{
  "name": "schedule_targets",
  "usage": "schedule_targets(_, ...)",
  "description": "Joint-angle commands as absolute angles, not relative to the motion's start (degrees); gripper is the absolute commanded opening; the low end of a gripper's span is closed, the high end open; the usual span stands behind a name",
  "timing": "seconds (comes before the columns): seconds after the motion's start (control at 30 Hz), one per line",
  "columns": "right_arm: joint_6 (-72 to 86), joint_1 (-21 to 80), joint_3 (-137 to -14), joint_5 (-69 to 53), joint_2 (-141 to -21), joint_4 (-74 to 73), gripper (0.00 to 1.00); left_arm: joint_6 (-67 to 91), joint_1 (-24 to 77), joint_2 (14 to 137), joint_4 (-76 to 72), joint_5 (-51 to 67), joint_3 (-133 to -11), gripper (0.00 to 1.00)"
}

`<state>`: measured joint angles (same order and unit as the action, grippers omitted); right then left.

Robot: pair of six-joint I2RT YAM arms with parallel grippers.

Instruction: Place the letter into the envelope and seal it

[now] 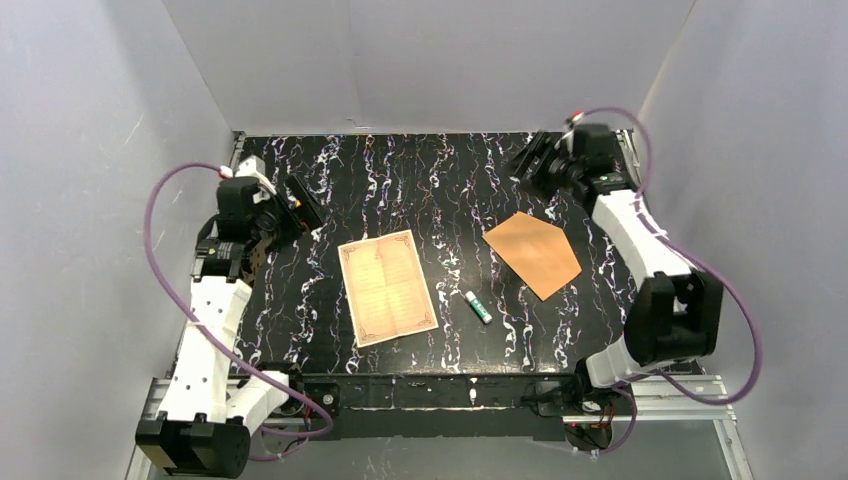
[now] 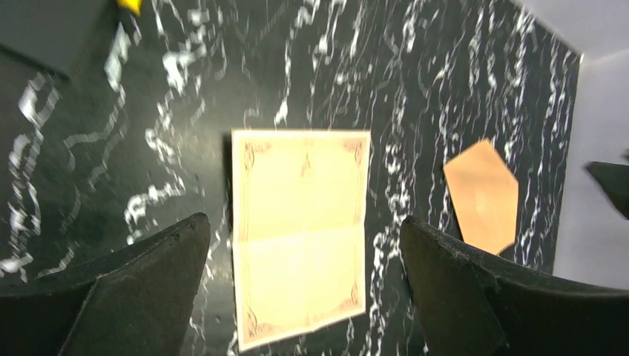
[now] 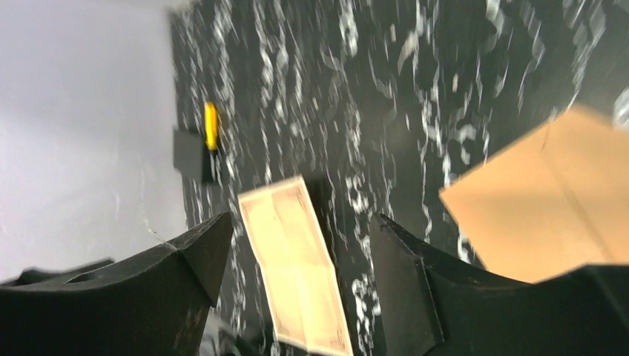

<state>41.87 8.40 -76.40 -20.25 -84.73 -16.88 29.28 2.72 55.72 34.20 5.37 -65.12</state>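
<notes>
I am hovering my left gripper (image 2: 303, 226) over the black white-veined table (image 1: 450, 180), jaws spread wide. Below it the cream-tan rectangular paper letter (image 1: 388, 287), ornately bordered, is lying flat near the middle. My right gripper (image 3: 300, 221) is gaping wide at the far right. The flat orange-brown kraft paper envelope (image 1: 533, 252) is lying apart to the letter's right, with a small white-and-green tube (image 1: 477, 306) lying between them.

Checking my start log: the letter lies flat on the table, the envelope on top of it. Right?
No. The envelope lies apart from the letter, to its right on the table, a small stick between them. The top view shows it; the letter does lie flat.
</notes>
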Motion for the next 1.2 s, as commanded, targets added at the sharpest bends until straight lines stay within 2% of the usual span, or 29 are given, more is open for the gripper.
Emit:
schedule_targets(0.0,44.41,12.90,-67.15,-31.53,-87.00,-5.70,0.77,34.83,2.45,54.77,36.97,12.43,-60.13,0.98)
schedule_targets(0.1,43.33,16.91,-64.90,-30.76,-90.43,-3.42,0.78,37.92,2.49,53.85,37.46,12.05,-55.94,0.98)
schedule_targets(0.23,38.61,21.24,-68.95,-28.41,-98.22,-3.34,0.78,39.65,2.49,55.93,37.92,12.43,-52.25,0.98)
schedule_targets(0.33,36.44,23.00,-74.11,-26.48,-104.54,-4.87,0.72,39.52,2.45,60.73,37.04,12.12,-51.49,0.97)
schedule_targets(0.4,36.89,23.57,-76.64,-26.63,-108.54,-4.37,0.65,37.98,2.46,63.47,31.17,17.89,-50.07,0.96)
schedule_targets(0.6,39.54,25.34,-76.92,-31.99,-115.59,5.76,0.65,37.99,3.27,76.57,24.02,29.23,-52.57,0.84)
schedule_targets(0.67,39.90,26.16,-77.28,-32.55,-117.67,6.63,0.66,38.85,3.47,81.07,21.67,30.35,-52.81,0.76)
schedule_targets(0.77,40.54,27.85,-77.44,-32.52,-119.57,9.13,0.65,39.20,3.77,85.84,20.16,29.81,-53.56,0.70)
schedule_targets(0.97,40.31,31.02,-83.01,-31.73,-123.66,8.83,0.64,35.42,3.91,93.62,21.49,29.07,-56.30,0.66)
schedule_targets(1.17,39.78,31.55,-82.45,-28.17,-125.33,7.37,0.63,33.30,3.87,98.02,25.66,25.58,-58.58,0.64)
